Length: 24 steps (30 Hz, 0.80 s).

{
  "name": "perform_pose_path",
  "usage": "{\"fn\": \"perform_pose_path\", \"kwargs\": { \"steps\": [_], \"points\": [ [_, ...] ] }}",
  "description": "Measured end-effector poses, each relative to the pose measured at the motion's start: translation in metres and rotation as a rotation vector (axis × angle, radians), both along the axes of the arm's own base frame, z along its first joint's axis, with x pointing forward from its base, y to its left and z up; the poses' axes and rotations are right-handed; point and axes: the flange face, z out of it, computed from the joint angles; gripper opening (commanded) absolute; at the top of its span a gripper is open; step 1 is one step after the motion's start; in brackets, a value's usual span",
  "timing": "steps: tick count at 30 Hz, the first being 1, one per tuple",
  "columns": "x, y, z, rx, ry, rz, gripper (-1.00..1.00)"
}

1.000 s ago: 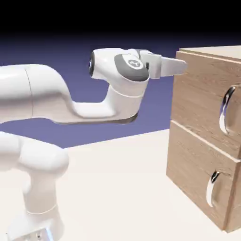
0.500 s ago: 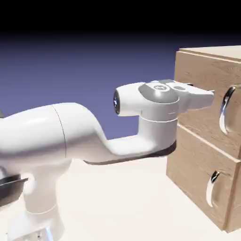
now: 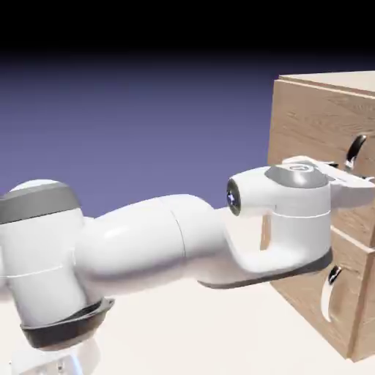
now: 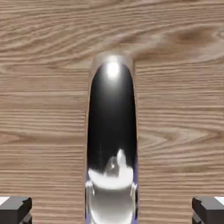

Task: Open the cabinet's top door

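Observation:
The light-brown wood-grain cabinet stands at the right of the exterior view. Its top door is flat against the front, and the upper end of its long curved silver handle shows above my hand. My gripper is level with that handle's lower half and hides it. In the hand view the top door fills the picture and the handle runs down the middle. The gripper is open, with its grey fingertips wide apart on either side of the handle and not touching it.
The lower panel with its shorter silver handle sits below my hand. My forearm and elbow stretch across the middle of the exterior view, above the pale tabletop.
The arm has stretched out to the right and dropped. The hand went from beside the cabinet's upper left corner to in front of the top door's handle.

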Motion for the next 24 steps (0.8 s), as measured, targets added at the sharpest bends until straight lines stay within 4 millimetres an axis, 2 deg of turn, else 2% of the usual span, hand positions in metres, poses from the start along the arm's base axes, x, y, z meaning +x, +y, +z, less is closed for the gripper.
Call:
{"fn": "perform_pose_path", "kwargs": {
  "steps": [8,13,24],
  "points": [
    [-0.055,0.028,0.0,0.0,0.0,-0.17,-1.0],
    [-0.08,0.045,0.0,-0.003,0.0,-0.255,-1.0],
    [-0.137,0.099,0.0,-0.002,0.0,-0.473,-1.0]
  ]
}}
